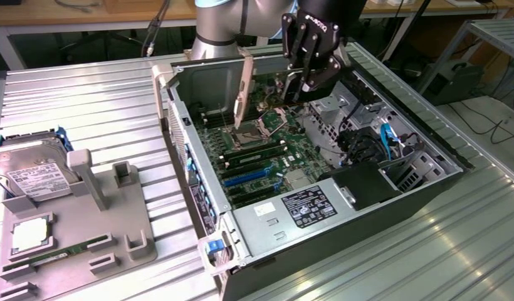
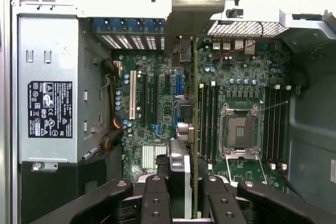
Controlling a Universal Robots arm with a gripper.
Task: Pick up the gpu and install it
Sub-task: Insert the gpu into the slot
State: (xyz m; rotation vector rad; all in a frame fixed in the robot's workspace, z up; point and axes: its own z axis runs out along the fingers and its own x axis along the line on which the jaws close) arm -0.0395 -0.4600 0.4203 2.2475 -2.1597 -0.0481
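Observation:
The gpu point(image 1: 269, 94) hangs on edge inside the open computer case point(image 1: 424, 144), above the motherboard point(image 1: 257, 157). Its silver bracket point(image 1: 244, 88) points toward the case's rear wall. My gripper point(image 1: 302, 84) reaches down from above and is shut on the card's other end. In the wrist view the gpu point(image 2: 195, 103) runs as a thin green edge away from my gripper point(image 2: 191, 184), over the expansion slots point(image 2: 157, 98) beside the memory slots. The bracket point(image 2: 186, 9) stands at the far end by the rear slot openings. Whether the card touches a slot is hidden.
A power supply point(image 1: 311, 204) with a black label fills the near end of the case. The CPU socket point(image 2: 239, 129) lies bare. On the exterior view's left, a grey fixture point(image 1: 89, 232) holds a hard drive point(image 1: 31, 175), a memory stick point(image 1: 48, 257) and a chip point(image 1: 27, 233).

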